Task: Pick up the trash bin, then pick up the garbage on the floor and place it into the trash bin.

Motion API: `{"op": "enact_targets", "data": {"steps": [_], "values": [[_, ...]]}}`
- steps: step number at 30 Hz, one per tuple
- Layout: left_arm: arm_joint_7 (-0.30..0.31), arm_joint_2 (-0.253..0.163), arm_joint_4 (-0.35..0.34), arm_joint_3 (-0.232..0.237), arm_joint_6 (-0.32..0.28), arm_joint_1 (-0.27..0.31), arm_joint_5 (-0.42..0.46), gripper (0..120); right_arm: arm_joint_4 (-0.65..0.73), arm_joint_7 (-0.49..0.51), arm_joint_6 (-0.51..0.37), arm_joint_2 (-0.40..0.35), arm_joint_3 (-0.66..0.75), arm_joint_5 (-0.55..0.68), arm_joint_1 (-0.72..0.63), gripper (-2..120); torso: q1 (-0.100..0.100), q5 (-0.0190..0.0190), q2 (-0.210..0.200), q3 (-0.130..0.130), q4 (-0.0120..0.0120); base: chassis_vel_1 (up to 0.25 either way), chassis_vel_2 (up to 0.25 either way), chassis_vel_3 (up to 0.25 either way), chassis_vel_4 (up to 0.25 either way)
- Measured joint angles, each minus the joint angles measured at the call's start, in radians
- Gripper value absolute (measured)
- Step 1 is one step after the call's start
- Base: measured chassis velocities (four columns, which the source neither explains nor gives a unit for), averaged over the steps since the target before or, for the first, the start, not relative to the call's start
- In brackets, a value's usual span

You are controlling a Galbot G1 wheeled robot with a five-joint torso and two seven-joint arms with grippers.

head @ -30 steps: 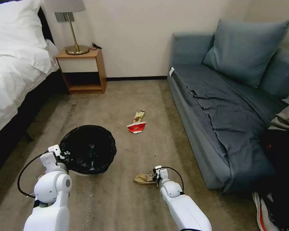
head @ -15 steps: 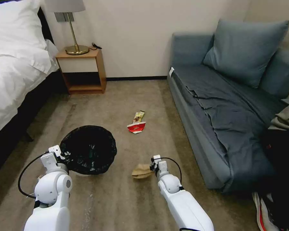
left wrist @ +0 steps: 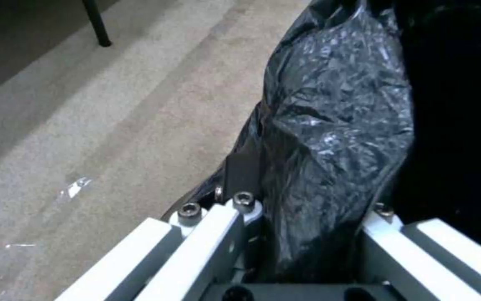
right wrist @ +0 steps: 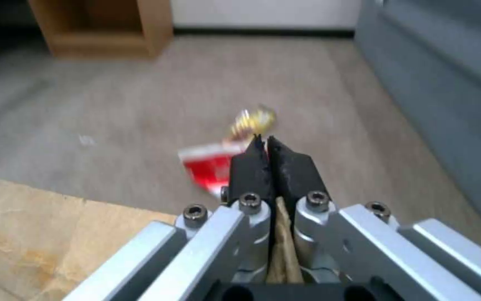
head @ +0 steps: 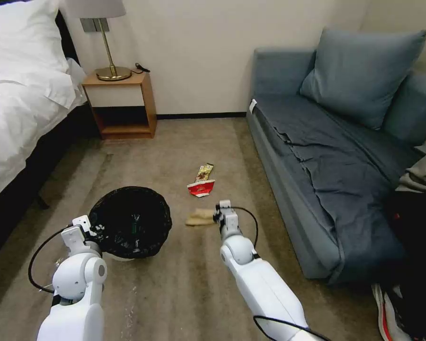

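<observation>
Raised off the carpet and carried forward since a second ago, the paper bag (head: 199, 217) hangs in the right pincer (head: 217, 216), pinched at one end, its long axis level and pointing toward the bin (head: 130, 221). Left pincer (left wrist: 302, 217) clamps the bin's bag-lined rim; two wrappers (head: 202, 181) lie on the floor just beyond.

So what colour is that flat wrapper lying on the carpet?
Red with white, the wrapper shows best in the head view.

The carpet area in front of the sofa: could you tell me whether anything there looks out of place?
Yes: a red-and-white wrapper and a gold-yellow snack wrapper lie loose on the carpet, touching end to end, beyond the trash bin.
</observation>
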State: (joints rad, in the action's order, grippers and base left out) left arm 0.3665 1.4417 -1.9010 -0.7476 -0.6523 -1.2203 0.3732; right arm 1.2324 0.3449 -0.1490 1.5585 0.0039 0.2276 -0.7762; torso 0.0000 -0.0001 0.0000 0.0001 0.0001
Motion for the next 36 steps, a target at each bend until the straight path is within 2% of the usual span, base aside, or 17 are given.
{"op": "enact_targets", "data": {"steps": [6, 9, 18, 24, 28, 36], "values": [[-0.001, 0.006, 0.014, 0.005, 0.002, 0.010, -0.003, 2, 0.047, 0.036, 0.002, 0.004, -0.041, 0.019, 0.040, 0, 0.000, 0.0000, 0.000, 0.000, -0.0001, 0.000, 0.000, 0.000, 0.000], [-0.004, 0.008, 0.033, 0.006, 0.006, 0.017, -0.005, 2, 0.116, 0.099, -0.019, 0.005, -0.118, 0.073, 0.096, 0, 0.000, 0.0000, 0.000, 0.000, 0.0000, 0.000, 0.000, 0.000, 0.000], [-0.005, 0.011, 0.053, 0.008, 0.009, 0.030, -0.010, 2, 0.169, 0.167, -0.051, 0.003, -0.256, 0.136, 0.165, 0, 0.000, 0.0001, 0.000, 0.000, 0.0000, 0.000, 0.000, 0.000, 0.000], [-0.006, 0.022, 0.070, 0.022, 0.010, 0.046, -0.025, 2, 0.135, 0.194, -0.042, 0.025, -0.366, 0.120, 0.174, 0, 0.000, 0.0000, 0.000, 0.000, -0.0001, 0.000, 0.000, 0.000, 0.000], [-0.006, 0.030, 0.074, 0.029, 0.010, 0.050, -0.031, 2, 0.097, 0.200, -0.019, 0.049, -0.413, 0.094, 0.173, 0, 0.000, 0.0000, 0.000, 0.000, 0.0000, 0.000, 0.000, 0.000, 0.000], [-0.006, 0.037, 0.086, 0.030, 0.014, 0.051, -0.034, 2, 0.058, 0.194, 0.007, 0.049, -0.468, 0.076, 0.176, 0, 0.000, 0.0000, 0.000, 0.000, 0.0001, 0.000, 0.000, 0.000, 0.000]]}}
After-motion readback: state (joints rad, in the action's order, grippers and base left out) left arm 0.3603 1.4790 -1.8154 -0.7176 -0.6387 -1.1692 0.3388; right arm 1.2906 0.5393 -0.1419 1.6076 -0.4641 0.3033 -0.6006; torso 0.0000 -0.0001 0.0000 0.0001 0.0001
